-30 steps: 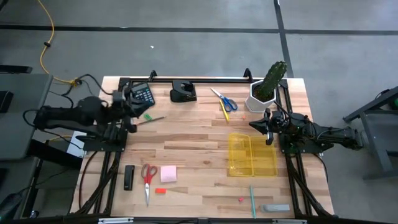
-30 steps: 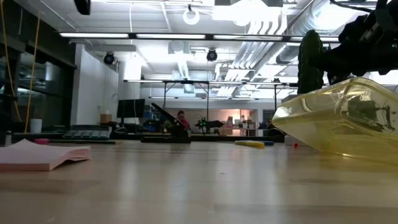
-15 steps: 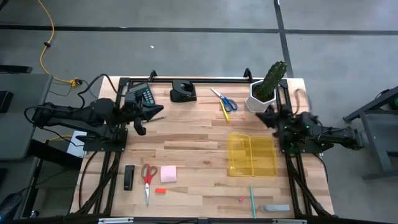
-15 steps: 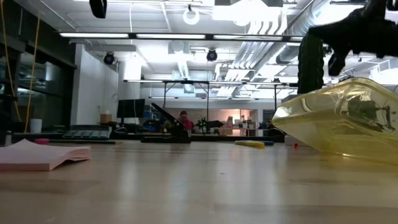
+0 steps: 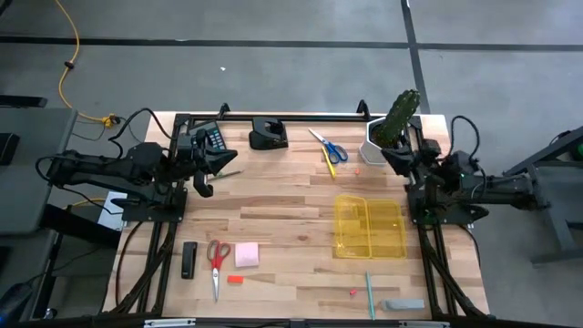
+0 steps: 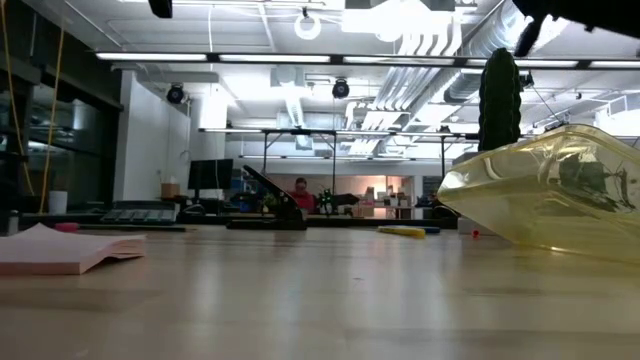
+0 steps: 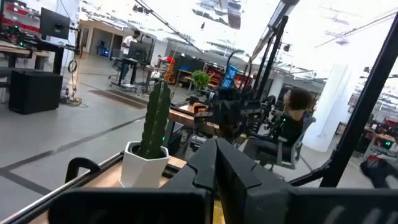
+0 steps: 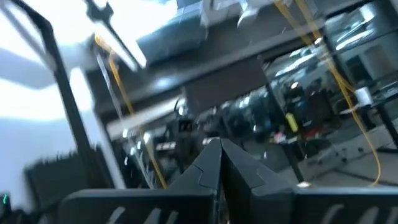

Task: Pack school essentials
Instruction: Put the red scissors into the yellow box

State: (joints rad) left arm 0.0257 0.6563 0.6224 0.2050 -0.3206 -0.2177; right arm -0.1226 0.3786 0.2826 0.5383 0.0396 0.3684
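In the high view the red-handled scissors, pink sticky pad and a red bit lie flat near the table's near-left corner. The blue-handled scissors and a yellow pen lie by the far edge. A teal pen and a tiny red bit lie near the near edge. My left gripper hovers shut over the far-left part. My right gripper is shut and raised beside the cactus. The pad also shows in the low view.
The clear yellow tray lies right of centre. The cactus in its white pot stands at the far-right corner. A calculator and a black device sit by the far edge; a black bar and a grey piece lie near the near edge.
My right gripper has risen from beside the tray, tipped upward and drawn toward the far edge and the cactus, leaving the low view. My left gripper has moved a little toward the table's right.
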